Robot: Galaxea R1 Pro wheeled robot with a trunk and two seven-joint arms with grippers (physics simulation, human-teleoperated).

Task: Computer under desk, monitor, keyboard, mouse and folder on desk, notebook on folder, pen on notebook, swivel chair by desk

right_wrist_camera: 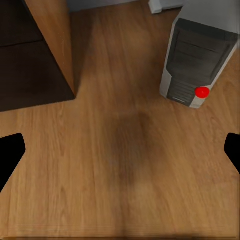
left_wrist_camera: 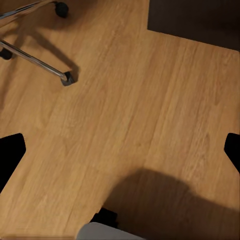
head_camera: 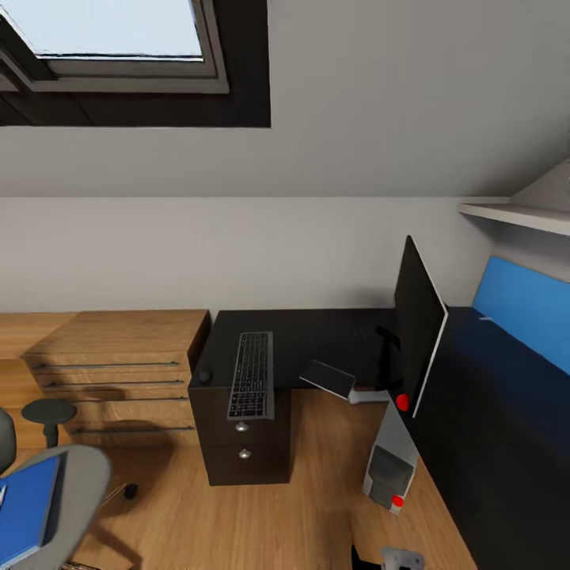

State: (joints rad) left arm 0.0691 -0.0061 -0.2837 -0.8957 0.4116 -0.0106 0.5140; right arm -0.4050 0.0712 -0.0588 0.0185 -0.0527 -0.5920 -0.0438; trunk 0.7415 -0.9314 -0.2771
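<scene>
Blue folder [head_camera: 28, 507] lies on the swivel chair [head_camera: 75, 483], nearer the left pincer [left_wrist_camera: 120, 152]; both pincers' jaws stand apart, empty.

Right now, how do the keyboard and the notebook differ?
The keyboard lies flat on the desk over the drawer unit; the notebook sits tilted at the desk's front edge, partly overhanging. The keyboard is longer and narrower, with rows of keys; the notebook is a shorter plain slab. Both are dark, thin and on the desk.

Wood floor [head_camera: 237, 522], sloped skylight [head_camera: 111, 28], seemingly daylit
</scene>
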